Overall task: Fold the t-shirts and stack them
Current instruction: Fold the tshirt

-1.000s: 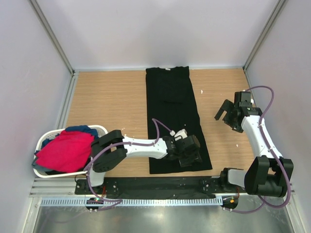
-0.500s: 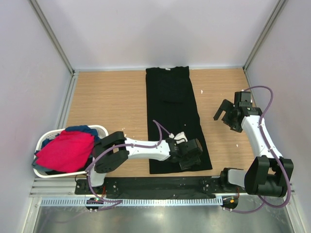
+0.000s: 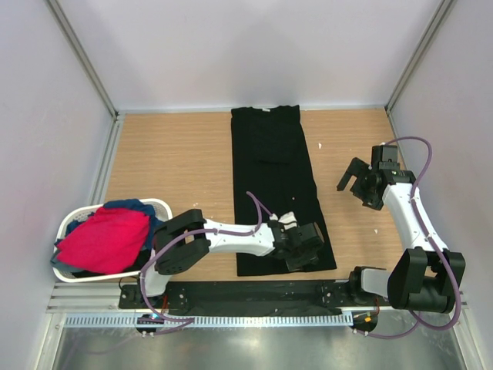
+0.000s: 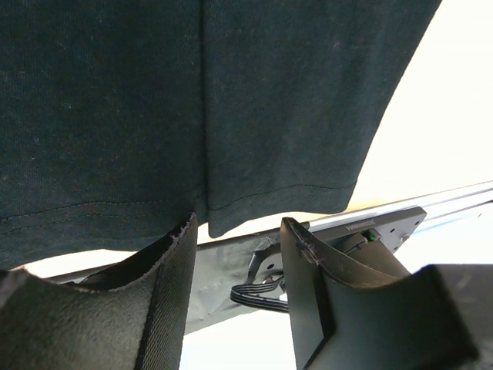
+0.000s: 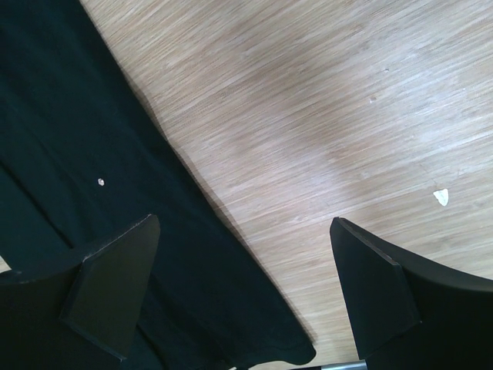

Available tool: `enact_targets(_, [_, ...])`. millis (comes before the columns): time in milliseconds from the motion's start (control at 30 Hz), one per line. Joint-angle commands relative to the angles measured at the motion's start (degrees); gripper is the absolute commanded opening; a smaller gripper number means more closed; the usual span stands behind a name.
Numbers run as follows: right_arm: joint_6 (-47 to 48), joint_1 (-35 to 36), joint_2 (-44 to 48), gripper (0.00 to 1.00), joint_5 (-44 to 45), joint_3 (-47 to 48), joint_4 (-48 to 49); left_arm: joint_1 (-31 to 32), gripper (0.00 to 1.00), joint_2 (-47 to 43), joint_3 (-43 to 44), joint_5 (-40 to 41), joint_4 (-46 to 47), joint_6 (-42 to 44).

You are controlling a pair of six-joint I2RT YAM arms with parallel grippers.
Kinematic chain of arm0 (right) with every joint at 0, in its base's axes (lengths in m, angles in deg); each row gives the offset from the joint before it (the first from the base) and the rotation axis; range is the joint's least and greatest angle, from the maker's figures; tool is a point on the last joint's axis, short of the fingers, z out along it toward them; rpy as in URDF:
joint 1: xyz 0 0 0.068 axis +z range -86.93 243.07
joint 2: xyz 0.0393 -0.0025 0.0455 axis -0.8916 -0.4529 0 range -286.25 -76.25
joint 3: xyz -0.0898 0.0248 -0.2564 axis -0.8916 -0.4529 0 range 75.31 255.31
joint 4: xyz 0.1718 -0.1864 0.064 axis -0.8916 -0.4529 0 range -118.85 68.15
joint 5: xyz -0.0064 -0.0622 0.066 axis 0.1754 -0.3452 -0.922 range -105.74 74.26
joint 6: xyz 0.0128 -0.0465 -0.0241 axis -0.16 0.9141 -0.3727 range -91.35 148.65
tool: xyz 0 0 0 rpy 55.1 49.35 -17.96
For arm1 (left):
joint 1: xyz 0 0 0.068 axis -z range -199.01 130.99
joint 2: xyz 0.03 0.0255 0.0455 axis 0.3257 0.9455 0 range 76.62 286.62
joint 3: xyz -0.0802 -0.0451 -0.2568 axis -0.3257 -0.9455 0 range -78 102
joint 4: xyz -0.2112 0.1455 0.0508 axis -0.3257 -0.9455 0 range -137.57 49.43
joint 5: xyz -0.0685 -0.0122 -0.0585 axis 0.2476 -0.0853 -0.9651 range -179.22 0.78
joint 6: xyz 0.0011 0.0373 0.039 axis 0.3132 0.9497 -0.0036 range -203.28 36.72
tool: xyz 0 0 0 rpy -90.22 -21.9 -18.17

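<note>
From my station I see the black t-shirt (image 3: 273,166) lying flat down the middle of the table (image 3: 177,162) as a long narrow strip, its small white neck label (image 3: 266,110) at the far end and its hem at the near edge. The left gripper (image 3: 303,250) sits low over the near right corner of that shirt. In its wrist view the two fingers (image 4: 166,293) stand partly apart with a clear gap, and the stitched hem and a fold line run just ahead of the tips (nothing is pinched between them, as far as I can see). The right gripper (image 3: 356,181) hangs above bare wood to the right of the shirt with its jaws spread wide and empty; its own camera shows the shirt's right edge below the left finger and a white fleck (image 5: 441,197) on the wood. At the near left, the white basket (image 3: 69,220) holds a red t-shirt (image 3: 104,239) on top of a blue one (image 3: 127,205).
</note>
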Motion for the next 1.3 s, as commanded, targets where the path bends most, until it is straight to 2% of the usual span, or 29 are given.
enact_targets(0, [0.6, -0.2, 1.1, 1.00, -0.6, 2.2, 0.4, 0.5, 0.48, 1.0, 2.1, 0.2, -0.9, -1.2])
enact_targets(267, [0.8, -0.2, 0.8, 1.00, -1.4, 2.1, 0.4, 0.5, 0.37, 2.2, 3.0, 0.2, -0.9, -1.1])
enact_targets(467, [0.8, -0.2, 1.0, 1.00, -1.4, 2.2, 0.4, 0.5, 0.18, 0.9, 2.4, 1.3, -1.5, -1.3])
enact_targets(600, [0.8, -0.2, 1.5, 1.00, -1.2, 1.8, 0.4, 0.5, 0.00, -0.6, 1.8, 2.7, -1.7, -0.7])
enact_targets(967, [0.5, -0.3, 0.7, 1.00, -1.7, 1.8, 0.4, 0.7, 0.00, -8.5, -3.6, 4.7, -3.0, 0.2])
enact_targets(1267, [0.5, -0.3, 0.1, 1.00, -1.9, 1.2, 0.5, 1.1, 0.00, -11.1, -7.4, 3.9, -3.1, -0.7])
